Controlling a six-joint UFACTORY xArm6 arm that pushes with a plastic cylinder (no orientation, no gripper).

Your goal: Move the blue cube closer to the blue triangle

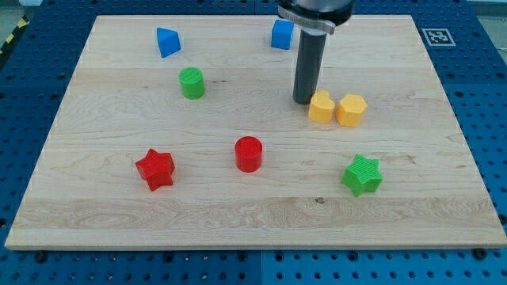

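Observation:
The blue cube (281, 35) sits near the view's top, partly behind the arm's head. The blue triangle (167, 41) lies to its left, near the top left of the wooden board (119, 214). My tip (303, 100) rests on the board below and slightly right of the blue cube, well apart from it. The tip is just left of the yellow heart-shaped block (321, 107), close to touching it.
A yellow hexagon block (352, 110) sits against the yellow heart's right side. A green cylinder (191, 82) stands below the blue triangle. A red star (155, 169), a red cylinder (249, 153) and a green star (363, 175) lie lower down.

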